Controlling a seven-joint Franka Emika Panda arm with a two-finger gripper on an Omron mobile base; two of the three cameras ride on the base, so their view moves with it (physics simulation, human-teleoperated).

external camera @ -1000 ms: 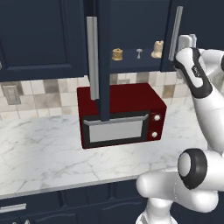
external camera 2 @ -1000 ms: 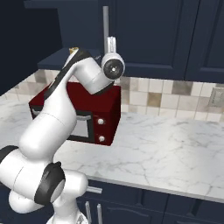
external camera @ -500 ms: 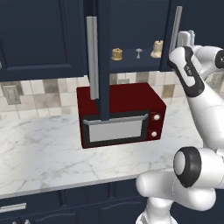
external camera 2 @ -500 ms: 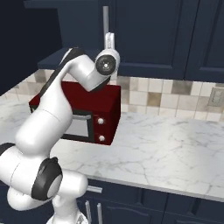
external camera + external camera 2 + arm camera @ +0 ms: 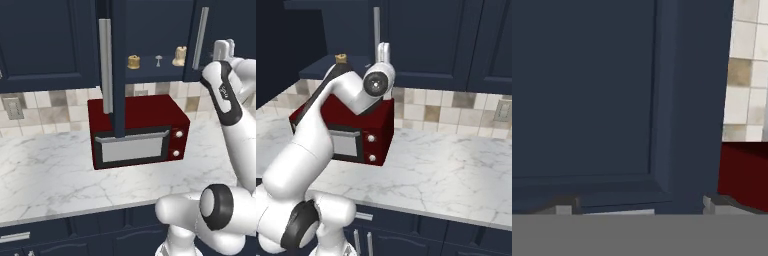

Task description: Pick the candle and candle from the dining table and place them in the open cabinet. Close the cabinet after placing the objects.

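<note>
Not much had shifted since the earlier frame: the wrist had dipped a bit in the right base view, and in the left base view the hand sat a touch further right of the right-hand door handle.

Both candles were already up in the cabinet (image 5: 150,30). In the left base view the squat golden-tan candle (image 5: 133,61) stood on the shelf at upper centre. The pale cream candle (image 5: 180,56) was further right on the same shelf, and a tiny pale stemmed thing (image 5: 158,60) stood between them, though I couldn't tell what it was. The golden one also poked up at upper left of the right base view, just over the arm.

The cabinet was not shut. Its left door (image 5: 118,65) stuck out edge-on at top centre with its silver bar handle (image 5: 105,65) facing us. The right door's handle (image 5: 201,30) ran down the upper right.

The gripper (image 5: 223,44) pointed up at the upper right, just beside that right door. In the hand view its fingertips (image 5: 562,208) stood wide apart with nothing held, looking straight at a navy door panel (image 5: 587,100).

Below the cabinet sat the red microwave (image 5: 137,130) on the marble counter (image 5: 50,175), with a tiled backsplash (image 5: 45,112) behind.
</note>
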